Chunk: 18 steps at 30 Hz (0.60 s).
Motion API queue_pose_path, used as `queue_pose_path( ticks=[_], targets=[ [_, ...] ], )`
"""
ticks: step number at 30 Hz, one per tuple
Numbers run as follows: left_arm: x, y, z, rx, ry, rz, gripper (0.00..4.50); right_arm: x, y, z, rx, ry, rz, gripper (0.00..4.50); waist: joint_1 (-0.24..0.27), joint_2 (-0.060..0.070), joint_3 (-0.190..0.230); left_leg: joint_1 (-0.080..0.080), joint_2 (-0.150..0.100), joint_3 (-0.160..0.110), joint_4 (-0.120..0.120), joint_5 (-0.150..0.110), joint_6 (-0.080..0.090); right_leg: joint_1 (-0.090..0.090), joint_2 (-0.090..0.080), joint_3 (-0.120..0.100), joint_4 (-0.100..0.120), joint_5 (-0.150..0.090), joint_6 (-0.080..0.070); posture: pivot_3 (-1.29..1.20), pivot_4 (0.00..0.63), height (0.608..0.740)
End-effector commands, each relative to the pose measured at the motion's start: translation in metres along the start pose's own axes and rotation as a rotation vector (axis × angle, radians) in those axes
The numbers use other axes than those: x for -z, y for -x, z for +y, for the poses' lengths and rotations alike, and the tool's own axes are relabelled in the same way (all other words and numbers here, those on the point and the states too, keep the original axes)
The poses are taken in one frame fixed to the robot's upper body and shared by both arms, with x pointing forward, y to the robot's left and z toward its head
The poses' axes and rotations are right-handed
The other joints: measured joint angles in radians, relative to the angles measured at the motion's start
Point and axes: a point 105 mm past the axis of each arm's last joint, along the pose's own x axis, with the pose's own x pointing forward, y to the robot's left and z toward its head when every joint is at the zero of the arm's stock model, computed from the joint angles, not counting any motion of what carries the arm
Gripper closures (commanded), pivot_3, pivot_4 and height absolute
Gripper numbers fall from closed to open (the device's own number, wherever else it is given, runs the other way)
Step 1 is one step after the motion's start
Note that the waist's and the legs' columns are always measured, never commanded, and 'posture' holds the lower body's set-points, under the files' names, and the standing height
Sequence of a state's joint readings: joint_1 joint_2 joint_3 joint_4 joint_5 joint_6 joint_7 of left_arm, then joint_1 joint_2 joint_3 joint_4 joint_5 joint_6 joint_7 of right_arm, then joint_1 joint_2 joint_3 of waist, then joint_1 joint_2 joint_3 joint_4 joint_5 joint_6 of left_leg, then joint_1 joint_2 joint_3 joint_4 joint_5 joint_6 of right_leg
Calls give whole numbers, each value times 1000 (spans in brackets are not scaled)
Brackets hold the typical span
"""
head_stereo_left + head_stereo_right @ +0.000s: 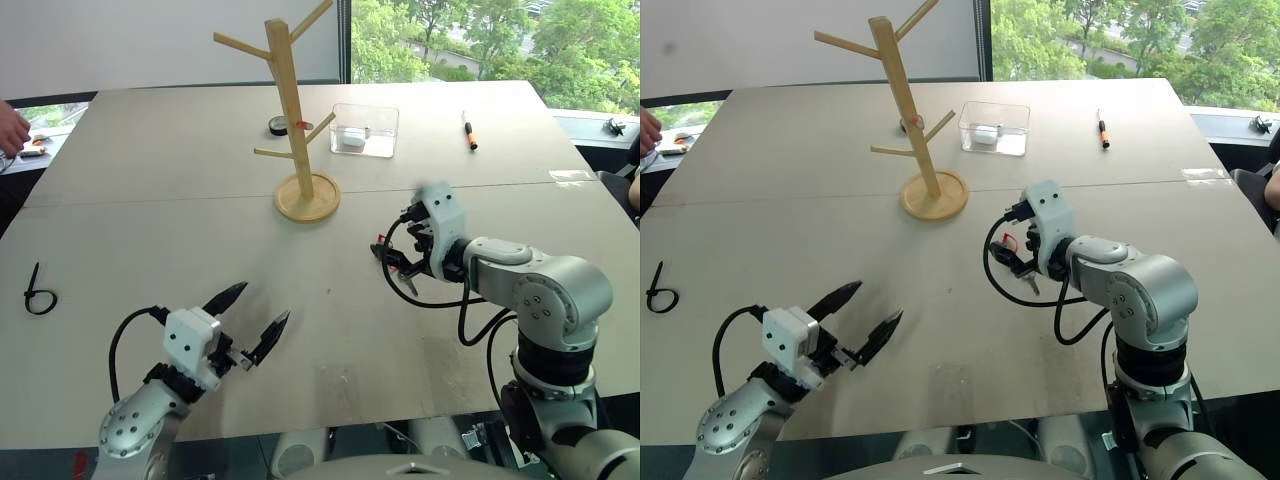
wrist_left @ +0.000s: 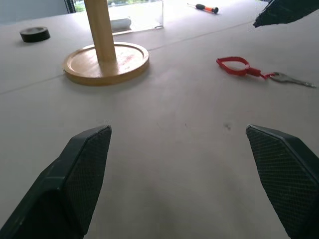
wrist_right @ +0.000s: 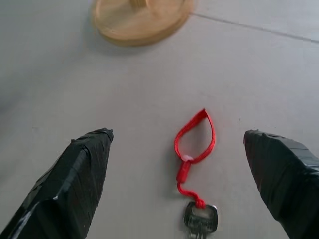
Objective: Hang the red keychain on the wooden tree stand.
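At the far left edge of the head view a black zip-tie loop is lying on the table. In the lower left, the left gripper is reaching out low and level over the table, and its two black fingers are standing wide apart with nothing between them. In the upper middle, the wooden tree stand is standing upright on its round base, with its pegs slanting upward. Right of the middle, the right gripper is pointing down and toward the left, its fingers spread wide and holding nothing. The red keychain is lying flat on the table right under it. Its long side is running toward the stand, loop end nearer the stand, silver key at the far end. A clear box and an orange screwdriver are sitting in the upper right.
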State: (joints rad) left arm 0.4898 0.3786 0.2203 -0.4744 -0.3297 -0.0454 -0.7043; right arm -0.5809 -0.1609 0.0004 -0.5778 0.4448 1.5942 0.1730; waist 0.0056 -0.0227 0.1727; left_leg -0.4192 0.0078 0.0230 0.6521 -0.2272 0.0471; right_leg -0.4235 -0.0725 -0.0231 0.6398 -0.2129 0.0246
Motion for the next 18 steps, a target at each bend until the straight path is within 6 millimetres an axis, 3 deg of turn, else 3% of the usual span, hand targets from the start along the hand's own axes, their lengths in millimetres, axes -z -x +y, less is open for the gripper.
queue_pose_path(
  ticks=[1, 9, 18],
  targets=[
    [-1, 4, -13, 57, -29, -25, 16, 1, -2, -3, 31, 3, 25, 0, -2, 0, 0, 0, 0, 0, 0, 0, 0, 0, 0, -1, 0, 0, 0, 0, 150, 740],
    [13, 14, -45, 199, 25, -11, 16, 14, -19, 1, 23, 35, 109, 0, -21, 1, 1, 0, 0, 0, -1, 0, 0, -1, 1, -4, 0, -1, 2, 0, 150, 740],
    [23, 19, -51, 223, -9, 16, 16, 14, -30, 10, 0, 73, 124, 0, -22, 1, 1, -7, 0, 0, 0, 0, 0, -7, 3, -5, 1, -2, 3, 0, 150, 740]
  ],
)
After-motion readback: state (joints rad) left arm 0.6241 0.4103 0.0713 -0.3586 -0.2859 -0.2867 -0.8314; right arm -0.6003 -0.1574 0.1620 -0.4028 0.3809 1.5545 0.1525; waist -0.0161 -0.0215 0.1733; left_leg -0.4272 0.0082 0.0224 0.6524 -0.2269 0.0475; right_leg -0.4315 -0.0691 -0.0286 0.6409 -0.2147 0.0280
